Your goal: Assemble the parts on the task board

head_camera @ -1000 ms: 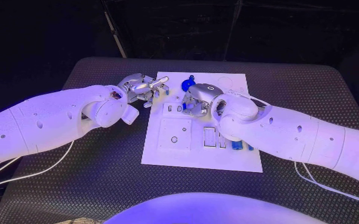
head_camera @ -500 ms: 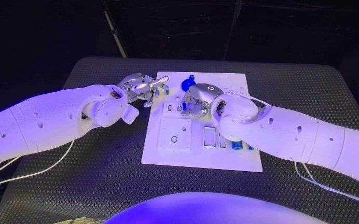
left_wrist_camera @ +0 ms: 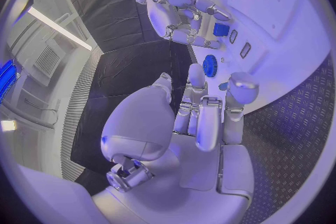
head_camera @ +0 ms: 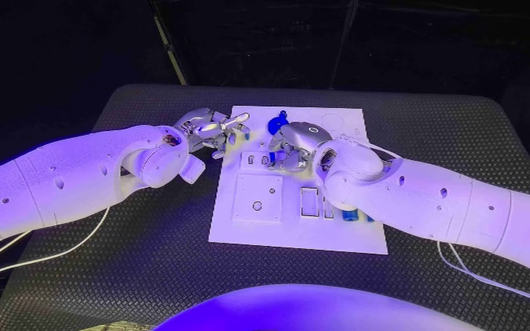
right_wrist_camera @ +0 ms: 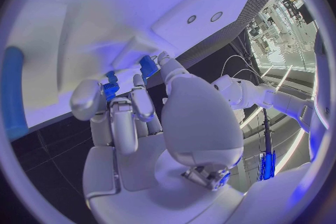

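In the middle of the head frame you see the flat white task board point(head_camera: 265, 227) lying on the black, diamond-textured table point(head_camera: 132, 270), with a round, toothed blue part point(head_camera: 275, 126) at its top edge and a blue bar point(head_camera: 349, 215) at its lower right. Your left hand point(head_camera: 210, 130), smooth silver, hovers at the board's upper left edge with fingers apart, holding nothing. Your right hand point(head_camera: 289, 145) sits over the board's upper middle, fingertips open around a small blue block point(right_wrist_camera: 148, 65).
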`<state>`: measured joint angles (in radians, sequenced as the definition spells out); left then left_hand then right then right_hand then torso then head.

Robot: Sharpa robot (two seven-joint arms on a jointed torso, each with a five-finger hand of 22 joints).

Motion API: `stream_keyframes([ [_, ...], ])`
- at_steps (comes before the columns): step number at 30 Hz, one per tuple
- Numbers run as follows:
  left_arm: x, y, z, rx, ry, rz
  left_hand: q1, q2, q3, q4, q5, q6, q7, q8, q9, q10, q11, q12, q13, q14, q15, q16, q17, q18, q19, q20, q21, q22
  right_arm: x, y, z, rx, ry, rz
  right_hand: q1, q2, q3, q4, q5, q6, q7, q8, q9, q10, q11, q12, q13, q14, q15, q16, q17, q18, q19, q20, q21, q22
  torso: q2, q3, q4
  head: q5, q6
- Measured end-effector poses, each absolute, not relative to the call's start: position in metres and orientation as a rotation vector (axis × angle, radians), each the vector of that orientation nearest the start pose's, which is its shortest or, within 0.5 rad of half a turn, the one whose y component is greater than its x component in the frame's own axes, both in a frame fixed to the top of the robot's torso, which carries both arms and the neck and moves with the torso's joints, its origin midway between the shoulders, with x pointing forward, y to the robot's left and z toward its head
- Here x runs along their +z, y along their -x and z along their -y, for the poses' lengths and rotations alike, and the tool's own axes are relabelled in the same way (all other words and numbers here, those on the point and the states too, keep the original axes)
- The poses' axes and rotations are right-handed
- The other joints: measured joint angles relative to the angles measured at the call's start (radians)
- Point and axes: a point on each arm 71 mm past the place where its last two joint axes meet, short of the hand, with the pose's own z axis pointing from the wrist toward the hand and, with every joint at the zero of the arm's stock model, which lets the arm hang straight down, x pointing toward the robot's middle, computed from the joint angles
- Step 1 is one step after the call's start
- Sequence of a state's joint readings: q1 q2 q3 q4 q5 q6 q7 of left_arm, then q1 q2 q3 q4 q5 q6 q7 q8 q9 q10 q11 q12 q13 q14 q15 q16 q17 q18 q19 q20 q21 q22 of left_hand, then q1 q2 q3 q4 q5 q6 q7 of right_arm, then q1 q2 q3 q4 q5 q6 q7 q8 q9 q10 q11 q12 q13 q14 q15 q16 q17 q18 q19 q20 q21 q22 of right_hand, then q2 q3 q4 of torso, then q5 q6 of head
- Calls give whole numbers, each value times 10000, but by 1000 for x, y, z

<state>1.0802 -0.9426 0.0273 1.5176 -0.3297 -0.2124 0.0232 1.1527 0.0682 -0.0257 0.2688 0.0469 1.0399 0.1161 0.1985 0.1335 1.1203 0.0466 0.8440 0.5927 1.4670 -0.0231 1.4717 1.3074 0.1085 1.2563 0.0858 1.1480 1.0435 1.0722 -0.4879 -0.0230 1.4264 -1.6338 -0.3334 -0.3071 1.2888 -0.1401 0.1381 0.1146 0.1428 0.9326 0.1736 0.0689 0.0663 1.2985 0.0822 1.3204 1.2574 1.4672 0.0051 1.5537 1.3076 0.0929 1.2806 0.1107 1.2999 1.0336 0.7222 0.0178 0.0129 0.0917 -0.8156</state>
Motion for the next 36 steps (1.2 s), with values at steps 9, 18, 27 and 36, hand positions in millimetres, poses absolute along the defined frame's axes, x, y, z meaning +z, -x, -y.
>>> stream_keyframes([
  [9, -231, -469, -255, -11919, 10501, -18367, 189, 65, -284, -61, 0, -811, 236, -479, -259, -127, 124, 0, -29, -33, 38, 0, 0, -1, 40, 39, 7, 105, -225, -448, 62, 8289, 2517, -16182, 989, -229, -777, 1097, 83, -2488, 162, -122, -112, -626, 267, -516, -793, -11, 189, -48, -1, 96, -177, 224, -223, -368, -26, 6, -1, -7, 70],
  [18, -230, -468, -253, -11680, 10177, -18807, 314, -1, -598, 43, 0, -596, 264, -180, -204, -305, 196, 14, 11, 2, 144, 69, 0, -3, 94, 93, 52, 172, -197, -433, 105, 9921, 1836, -16000, 1351, 115, -768, 1380, 155, -751, 134, 223, 96, -1053, 181, -895, -1380, -11, 189, -434, -2, 184, -659, 192, -736, -1165, -128, -2, -40, 6, 193],
  [27, -211, -482, -238, -9939, 8116, -20536, -558, 133, -1539, 200, 0, 77, -176, 1284, 681, 304, -200, 1674, 1573, -18, -92, 185, 0, -3, 282, -93, 231, 395, -149, -458, 158, 10800, -1084, -15469, 1363, 315, -946, 1279, 1131, -275, -35, 470, 101, -1735, 17, -1576, -2350, -8, 102, -1178, -2, 474, -1355, 36, -1792, -2684, -321, 52, -128, 41, 230],
  [36, -192, -503, -213, -7445, 5332, -21928, -686, 261, -2009, 208, 0, -360, -216, 1796, 1149, 860, -288, 2639, 2692, -17, -165, 733, 0, -2, 841, -220, 1012, 1287, -134, -483, 194, 11035, -3375, -15049, 1402, 354, -1002, 1222, 1272, -276, -35, 512, 91, -1734, 18, -1607, -2432, -39, 71, -1278, -3, 474, -1375, 17, -1929, -2909, -460, 126, -143, 93, 197],
])
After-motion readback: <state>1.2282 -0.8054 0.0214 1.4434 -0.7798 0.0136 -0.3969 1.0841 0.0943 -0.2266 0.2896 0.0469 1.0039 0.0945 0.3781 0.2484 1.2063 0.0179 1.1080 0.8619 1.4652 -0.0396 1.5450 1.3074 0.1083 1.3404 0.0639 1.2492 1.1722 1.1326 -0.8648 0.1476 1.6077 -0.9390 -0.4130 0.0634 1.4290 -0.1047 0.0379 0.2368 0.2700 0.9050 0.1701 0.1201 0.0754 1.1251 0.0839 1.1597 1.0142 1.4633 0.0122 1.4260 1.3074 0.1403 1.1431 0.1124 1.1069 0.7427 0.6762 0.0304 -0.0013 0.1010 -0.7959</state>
